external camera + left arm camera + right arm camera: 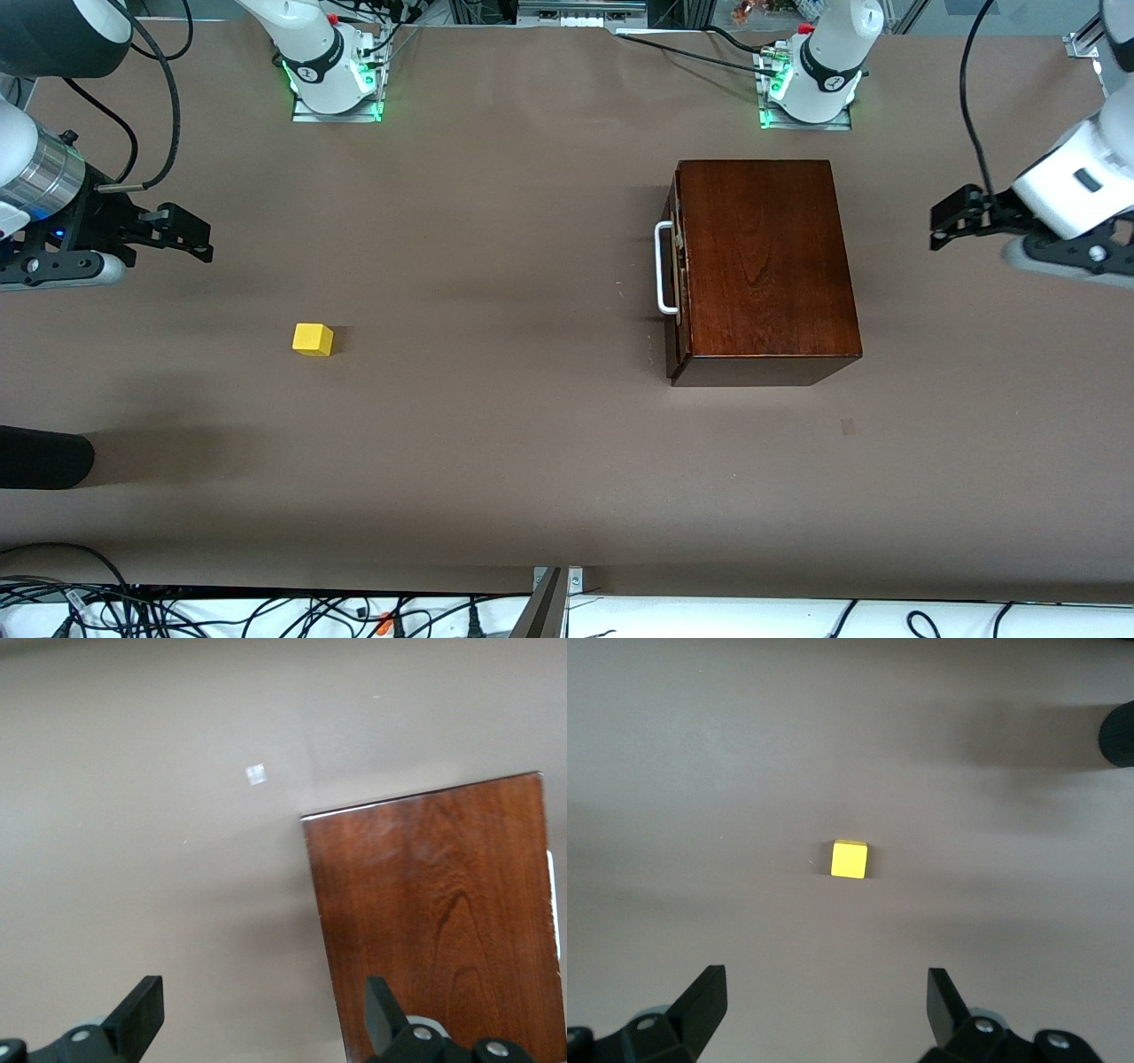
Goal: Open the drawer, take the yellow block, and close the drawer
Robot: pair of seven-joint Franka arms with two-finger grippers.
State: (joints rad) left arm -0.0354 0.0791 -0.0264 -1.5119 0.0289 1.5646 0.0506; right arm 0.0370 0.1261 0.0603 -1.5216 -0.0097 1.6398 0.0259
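— Sitting where, the yellow block [313, 339]?
— On the bench [496, 443], toward the right arm's end, well apart from the shut drawer [675, 275].
— Tools?
— Right tool [182, 235] and left tool [952, 217] both spread, holding nothing.

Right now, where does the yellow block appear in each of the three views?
Front view: the yellow block lies on the bare brown table, toward the right arm's end.
Left wrist view: not in it.
Right wrist view: near the picture's centre, beyond the open fingers.
Shared landmark: the brown table.
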